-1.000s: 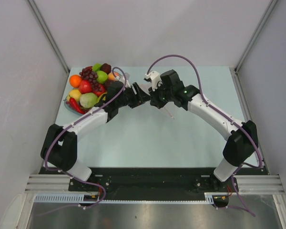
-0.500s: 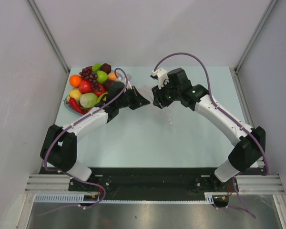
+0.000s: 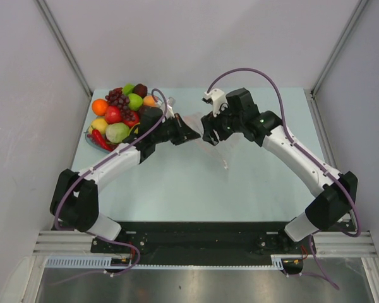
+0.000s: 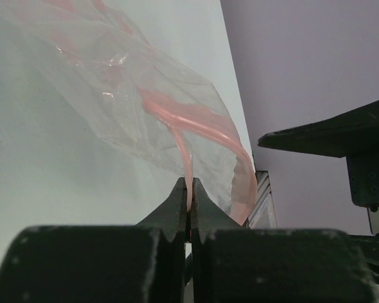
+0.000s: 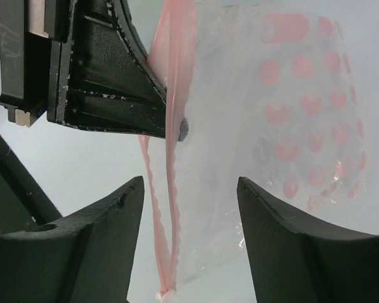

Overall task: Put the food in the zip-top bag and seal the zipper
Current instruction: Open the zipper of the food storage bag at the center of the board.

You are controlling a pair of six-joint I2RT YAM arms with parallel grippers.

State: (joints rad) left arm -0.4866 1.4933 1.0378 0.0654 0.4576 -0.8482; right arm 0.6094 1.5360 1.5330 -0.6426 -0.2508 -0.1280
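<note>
The zip-top bag (image 3: pixel 222 150) hangs clear and crinkled between my two grippers over the middle of the table. My left gripper (image 4: pixel 189 184) is shut on the pink zipper (image 4: pixel 184 150), pinching one strip of the mouth edge. The bag (image 4: pixel 114 82) drapes away from it. My right gripper (image 5: pixel 189 189) stands open, with the zipper (image 5: pixel 172 76) and the dotted bag wall (image 5: pixel 278 126) between its fingers, touching neither. The left fingers (image 5: pixel 107 95) show just above it. The food (image 3: pixel 120 113) is heaped in a dish at the table's back left.
The blue-rimmed dish (image 3: pixel 90 142) under the fruit sits close to the left arm's elbow. Grey walls enclose the table on the left, right and back. The right arm's body (image 4: pixel 341 136) looms at the right of the left wrist view.
My left gripper has shut on the zipper. My right gripper has opened, let go of the bag and drawn slightly back to the right.
</note>
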